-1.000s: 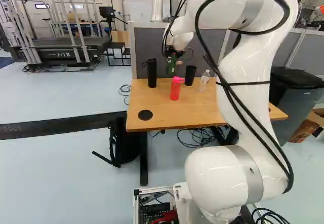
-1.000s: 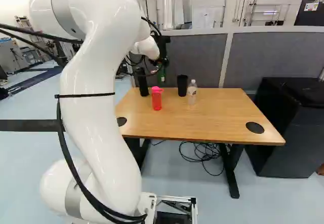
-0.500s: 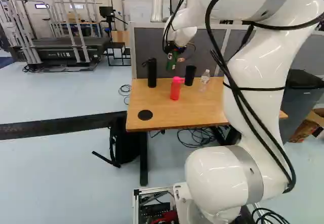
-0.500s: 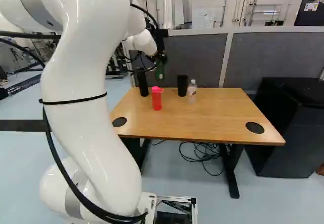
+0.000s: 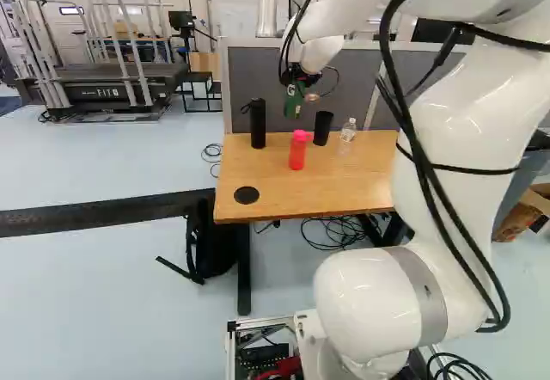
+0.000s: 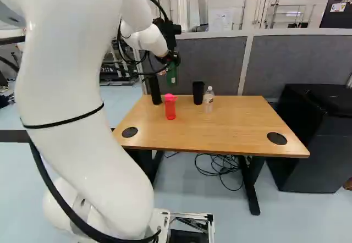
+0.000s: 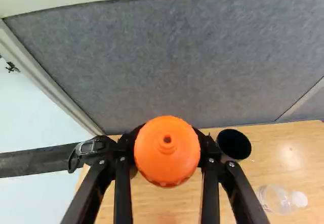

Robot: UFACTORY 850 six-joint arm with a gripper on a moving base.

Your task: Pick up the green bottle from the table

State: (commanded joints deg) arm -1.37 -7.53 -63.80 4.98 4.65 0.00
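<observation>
My gripper hangs above the back of the wooden table, shut on the green bottle. The bottle points downward from it, clear of the tabletop, also visible in the right base view as a green body. Seen from the wrist, the gripper has a finger on each side of the bottle's round orange cap, which hides the green body below.
On the table stand a black bottle, a red bottle with pink lid, a black cup and a clear bottle. A grey partition rises behind; a black bin stands beside the table.
The arm has folded back toward the base, its large links swinging outward. The green bottle has come slightly up and nearer with the gripper. The base has not moved.
</observation>
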